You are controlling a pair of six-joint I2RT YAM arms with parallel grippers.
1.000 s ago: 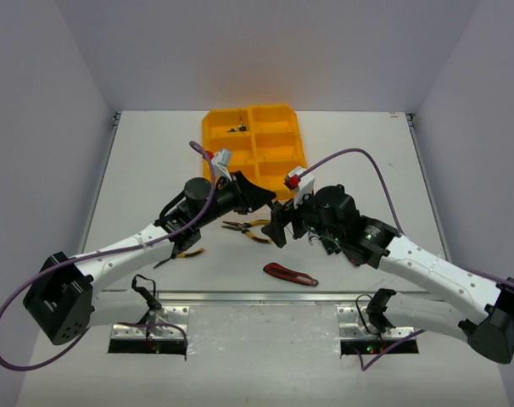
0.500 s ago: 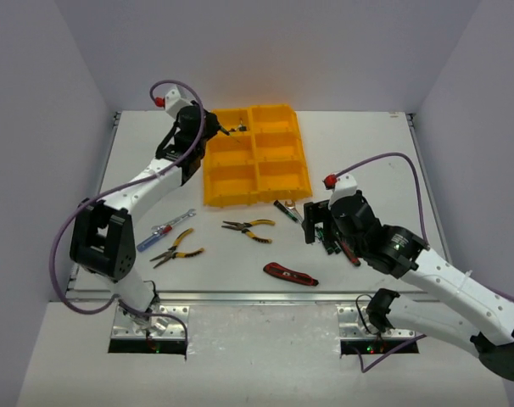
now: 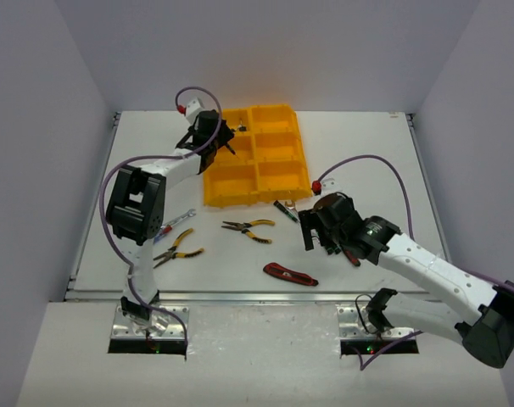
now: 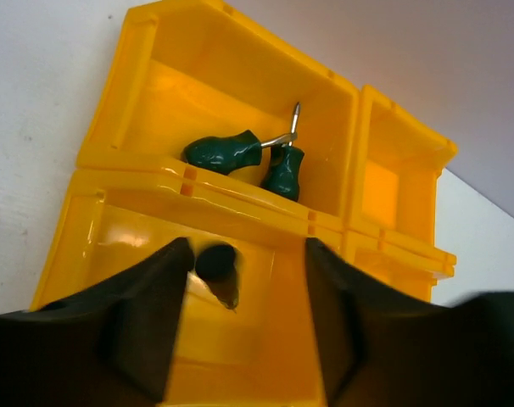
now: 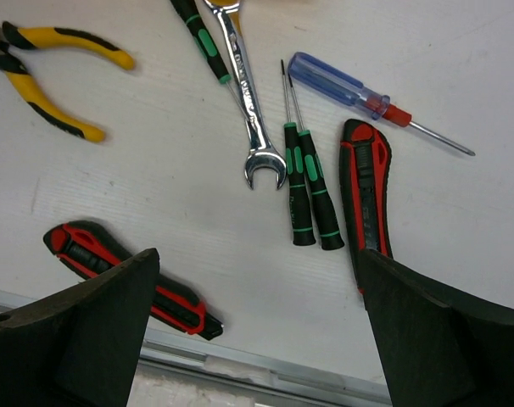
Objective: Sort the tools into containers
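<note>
The left gripper (image 4: pixel 248 254), jaws parted wider than the green-black screwdriver (image 4: pixel 216 264) between them, seems to be dropping it into the tray (image 4: pixel 130 174) by the far edge of the table (image 3: pixel 367 144); the right gripper (image 5: pixel 257 263), spread wide above the slim screwdrivers, next needs lowering and closing.

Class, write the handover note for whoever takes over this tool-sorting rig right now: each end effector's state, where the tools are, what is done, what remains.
Left end effector: open over the yellow tray, left column; a slim green-black handle shows between its jaws, not clamped.
Right end effector: open, empty, above loose tools.
Done: two stubby green screwdrivers lie in the far-left compartment.
Left on the table: two yellow pliers, two red utility knives, a wrench, two slim green-black screwdrivers, a blue-red screwdriver, among others.
</note>
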